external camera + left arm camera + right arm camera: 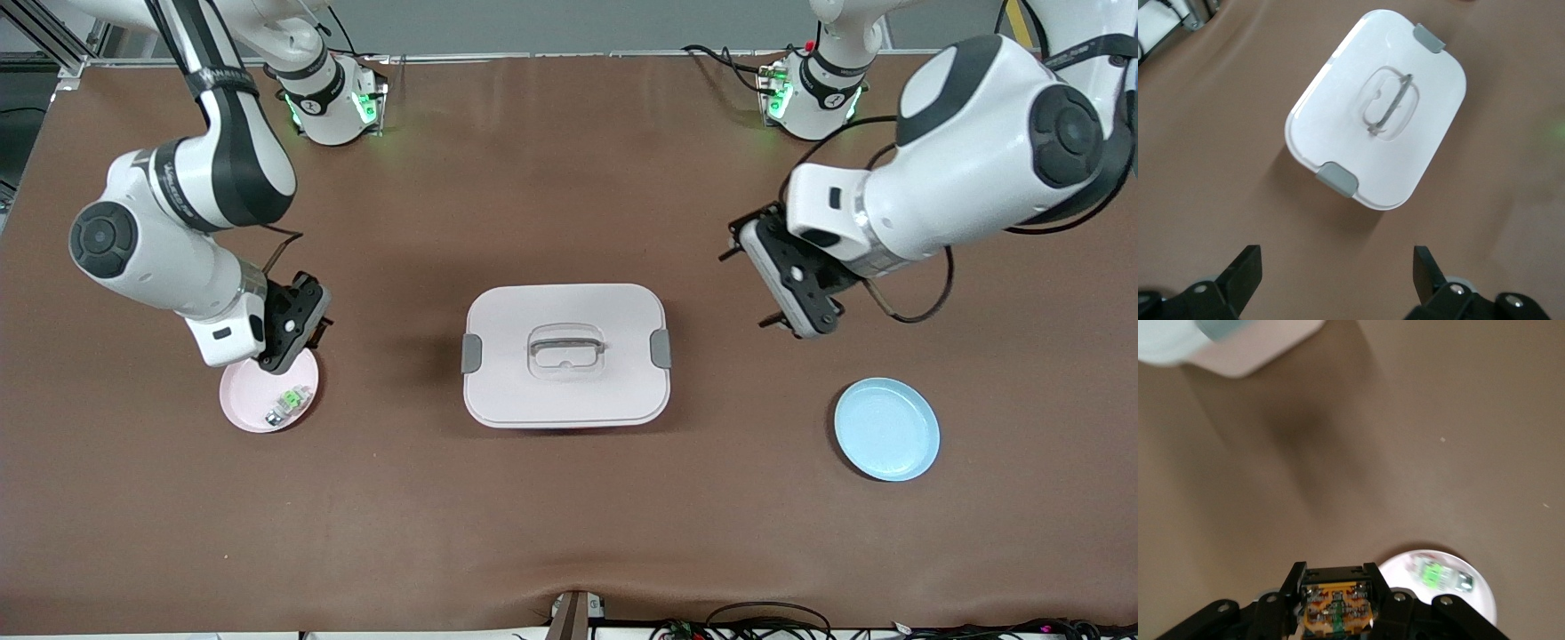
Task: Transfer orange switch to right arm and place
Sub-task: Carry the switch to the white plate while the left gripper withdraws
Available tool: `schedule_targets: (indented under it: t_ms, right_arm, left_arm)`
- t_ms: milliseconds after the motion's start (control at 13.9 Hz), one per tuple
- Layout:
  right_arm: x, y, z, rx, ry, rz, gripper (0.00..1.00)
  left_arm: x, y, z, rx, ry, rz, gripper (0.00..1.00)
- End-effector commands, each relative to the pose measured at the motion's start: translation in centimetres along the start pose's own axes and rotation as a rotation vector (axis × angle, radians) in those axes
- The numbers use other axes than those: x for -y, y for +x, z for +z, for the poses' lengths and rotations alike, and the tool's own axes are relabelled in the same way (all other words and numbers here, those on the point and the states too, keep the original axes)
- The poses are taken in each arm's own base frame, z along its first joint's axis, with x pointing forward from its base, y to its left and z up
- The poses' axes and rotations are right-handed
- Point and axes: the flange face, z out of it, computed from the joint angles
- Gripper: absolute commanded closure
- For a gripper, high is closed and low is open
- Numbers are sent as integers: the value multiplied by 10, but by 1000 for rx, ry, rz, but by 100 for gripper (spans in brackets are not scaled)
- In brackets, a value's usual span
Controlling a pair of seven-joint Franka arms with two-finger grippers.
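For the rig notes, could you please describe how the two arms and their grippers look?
Both arms have glossy white shells with black joints and green-lit bases. The left gripper and right gripper are black, with two fingers each; a thin black cable loops beside the left wrist.

Whole table [569, 533] is covered in a plain brown mat, a bit rippled along the edge closest to the front camera. A grey wall strip [569, 25] runs along the top, with some aluminium framing [53, 40] in the corner at the right arm's end. Loose black cables [765, 618] hang off the near edge. Lighting is soft and even from overhead, leaving only faint blurry shadows on the mat.
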Motion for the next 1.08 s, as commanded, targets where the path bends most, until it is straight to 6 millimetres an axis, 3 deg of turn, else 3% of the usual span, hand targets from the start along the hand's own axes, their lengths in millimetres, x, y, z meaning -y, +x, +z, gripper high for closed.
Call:
schedule_targets:
  t_ms: [0, 144, 503, 718, 790, 1005]
  right_arm:
    - [-27, -20, 14, 21, -49, -125, 100]
    - [-47, -38, 31, 11, -60, -193, 100]
    - [-65, -61, 54, -7, -98, -195, 100]
    - [-72, -65, 71, -44, -120, -211, 100]
    - [-78, -74, 76, -81, -112, -220, 100]
    - [-102, -126, 105, -191, -67, -261, 100]
  left_arm:
    - [3, -7, -12, 9, 30, -97, 0]
    - [-5, -7, -19, 22, 63, -201, 0]
    - [1, -11, -21, 36, 145, -429, 0]
    - [25, -25, -24, 41, 172, -510, 0]
    - [33, -30, -25, 41, 178, -548, 0]
    - [55, -48, -27, 62, 186, -658, 0]
